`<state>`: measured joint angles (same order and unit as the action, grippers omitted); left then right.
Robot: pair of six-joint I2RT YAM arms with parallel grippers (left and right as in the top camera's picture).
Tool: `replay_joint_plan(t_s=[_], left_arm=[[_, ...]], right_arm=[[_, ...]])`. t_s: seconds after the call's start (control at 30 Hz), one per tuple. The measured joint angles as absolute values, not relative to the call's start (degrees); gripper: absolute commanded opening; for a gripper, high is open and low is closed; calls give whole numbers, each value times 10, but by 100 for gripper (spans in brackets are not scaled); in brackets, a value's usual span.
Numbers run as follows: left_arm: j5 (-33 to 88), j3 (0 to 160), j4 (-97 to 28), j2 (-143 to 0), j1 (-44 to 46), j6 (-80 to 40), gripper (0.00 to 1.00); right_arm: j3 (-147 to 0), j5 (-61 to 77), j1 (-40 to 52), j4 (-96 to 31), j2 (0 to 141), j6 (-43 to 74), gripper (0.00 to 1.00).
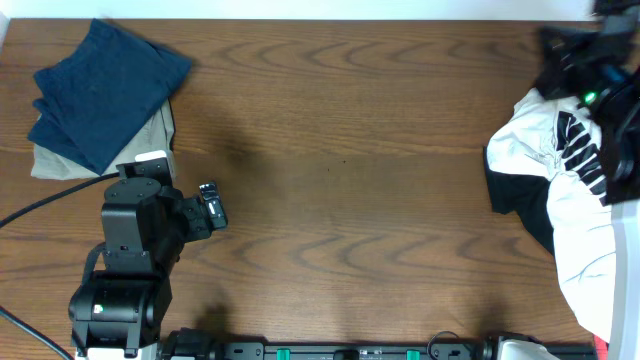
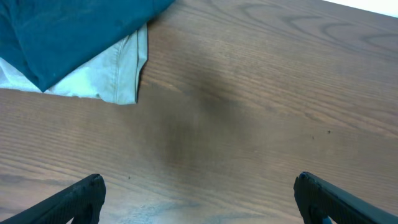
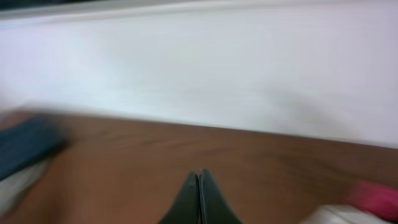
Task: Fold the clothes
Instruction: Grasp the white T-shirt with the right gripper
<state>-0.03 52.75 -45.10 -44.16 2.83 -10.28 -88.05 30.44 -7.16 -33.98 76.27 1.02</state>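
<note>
T-shirt (image 1: 565, 190) is bunched at the far right edge of the table (image 1: 350, 150), white with black block lettering (image 1: 580, 145) facing up, and partly out of frame. Right arm (image 1: 590, 60) sits over its top end, but overhead is blurred there, so no read on contact or on the fingers. Right wrist cam fills that in: right gripper (image 3: 199, 177) has both fingers pressed together, tips touching, no cloth visible between them. The view is motion-blurred and looks out across the wood toward a white wall (image 3: 217, 68). A white patch (image 3: 336, 214) and something pink (image 3: 376, 198) are at bottom right; can't tell if the white is the shirt. Blurred blue shape (image 3: 25, 146) at far left. Left gripper (image 1: 208, 205) is near the lower left, well apart from the shirt. Overhead doesn't show its gap, but the left wrist cam does: left gripper (image 2: 198, 202) has its fingers spread wide over bare wood, holding nothing. That cam also shows the navy folded garment (image 2: 62, 31) lying on top of the beige folded garment (image 2: 118, 74), beige corner sticking out. Overhead has the same stack in the top-left corner, navy (image 1: 105, 85) over beige (image 1: 160, 125).
</note>
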Motion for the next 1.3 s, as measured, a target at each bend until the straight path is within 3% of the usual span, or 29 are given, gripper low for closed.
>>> replay_joint_plan(t_s=[0.13,0.33,0.57,0.8,0.87,0.9,0.93,0.97,1.3], left_arm=[[0,528,-452,-442,28,-103,98],[0,528,-455,-442,28,-103,98],[0,528,-461,-441,28,-103,98],[0,528,-461,-442,28,-103,98],[0,528,-461,-441,28,-103,98],[0,528,-461,-441,28,-103,98],[0,528,-461,-442,28,-103,98],[0,528,-462,-442,28,-103,98],[0,528,-461,-442,28,-103,98]], right_arm=[[-870,286,-18,-427,773,-10,37],[-813,18,-14,-456,840,25,71],[-786,-117,-58,-446,949,43,74],[-780,-116,-90,-426,1084,46,78],[-778,-113,-92,-419,1109,46,70],[-778,-112,-94,-414,1124,47,59],[-777,-111,-95,-410,1132,47,24],[-777,-111,-95,-407,1140,54,1],[-794,-110,-95,-430,1088,59,1]])
